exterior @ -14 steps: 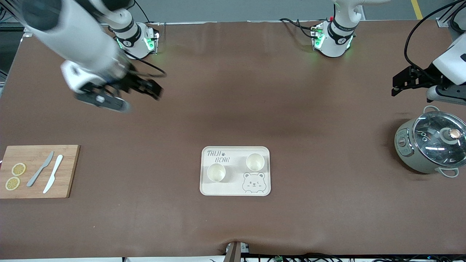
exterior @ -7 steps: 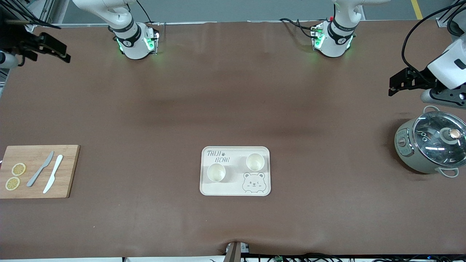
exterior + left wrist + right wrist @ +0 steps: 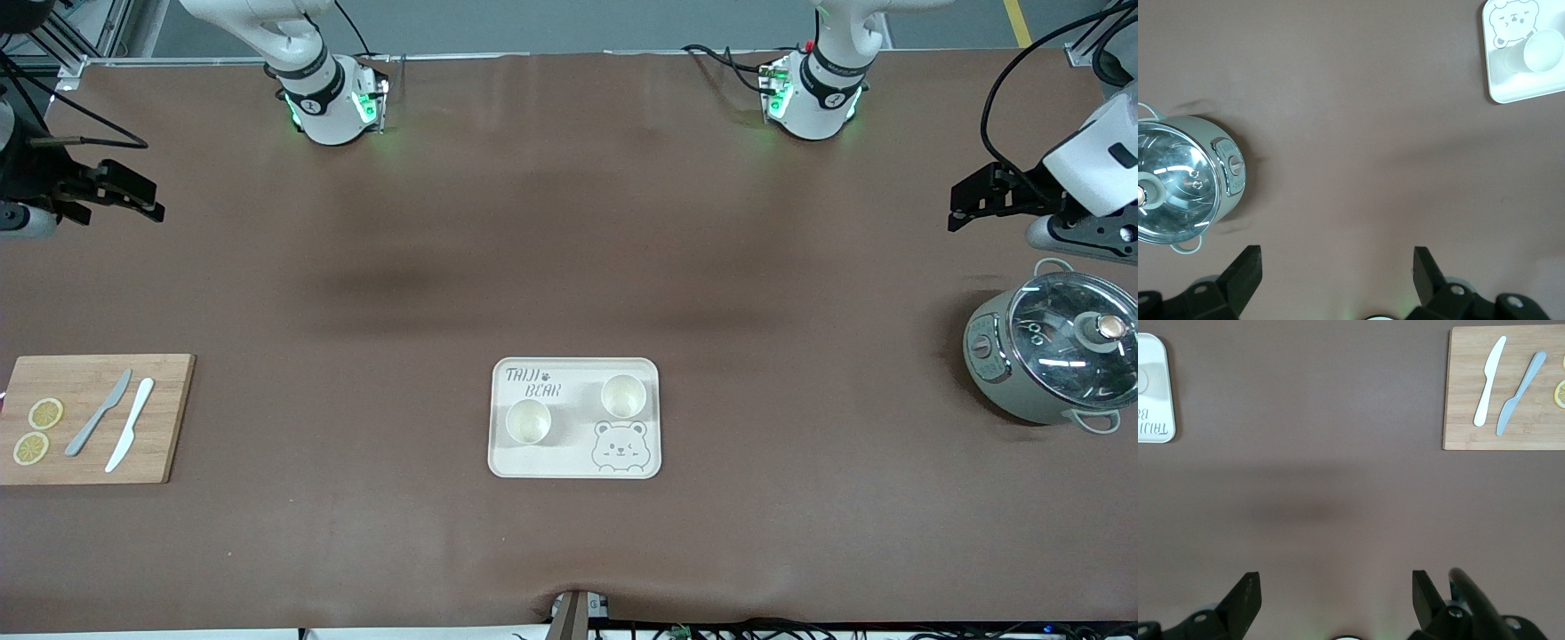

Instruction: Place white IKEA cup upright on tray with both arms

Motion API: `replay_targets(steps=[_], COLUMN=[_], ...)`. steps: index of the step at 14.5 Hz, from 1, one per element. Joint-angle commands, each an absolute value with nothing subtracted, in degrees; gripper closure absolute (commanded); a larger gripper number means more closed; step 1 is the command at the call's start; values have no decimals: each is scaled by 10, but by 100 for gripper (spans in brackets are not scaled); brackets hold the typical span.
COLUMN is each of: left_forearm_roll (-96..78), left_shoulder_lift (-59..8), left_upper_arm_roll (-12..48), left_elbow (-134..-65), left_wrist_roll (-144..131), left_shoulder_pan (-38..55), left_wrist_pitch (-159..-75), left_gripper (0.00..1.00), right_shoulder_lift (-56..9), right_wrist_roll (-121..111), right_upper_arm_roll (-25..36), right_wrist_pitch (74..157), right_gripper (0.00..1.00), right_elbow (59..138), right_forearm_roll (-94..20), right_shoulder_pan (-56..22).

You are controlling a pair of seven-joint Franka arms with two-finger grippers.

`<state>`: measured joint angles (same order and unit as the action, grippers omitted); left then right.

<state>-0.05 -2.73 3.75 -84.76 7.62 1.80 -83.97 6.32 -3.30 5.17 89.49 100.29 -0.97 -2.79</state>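
The cream tray (image 3: 574,466) with "TAIJI BEAR" lettering lies in the middle of the table, near the front camera. Two white cups stand upright on it: one (image 3: 528,420) toward the right arm's end, one (image 3: 623,396) toward the left arm's end. The tray's corner also shows in the left wrist view (image 3: 1511,93) with one cup (image 3: 1545,51), and in the right wrist view (image 3: 1155,420). My right gripper (image 3: 129,191) is open and empty, up over the table's edge at the right arm's end. My left gripper (image 3: 973,204) is open and empty, up over the table beside the pot.
A grey-green pot with a glass lid (image 3: 1053,356) stands at the left arm's end, also in the left wrist view (image 3: 1181,190). A wooden cutting board (image 3: 93,462) with two knives (image 3: 129,422) and lemon slices (image 3: 44,413) lies at the right arm's end, also in the right wrist view (image 3: 1458,420).
My right arm has swung away from the table's middle out to the edge at its own end. My left gripper has shifted slightly. Cups and tray have not moved.
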Motion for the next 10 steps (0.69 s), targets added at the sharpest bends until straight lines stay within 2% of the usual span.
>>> replay_targets(steps=[1,10], left_forearm_roll=[-9,-9], left_shoulder_lift=[-26,-26], left_upper_arm_roll=[36,35], left_elbow=[-837,-838], left_wrist_roll=[74,47], left_shoulder_pan=[17,17], left_wrist_pitch=[-824,-824], left_gripper=[0,0], right_shoulder_lift=[84,79], right_wrist_roll=[-39,-40], right_upper_arm_roll=[40,40], right_wrist_pitch=[902,899], right_gripper=[0,0], right_elbow=[1022,1021], right_forearm_roll=[-2,-2], right_shoulder_pan=[-19,-9])
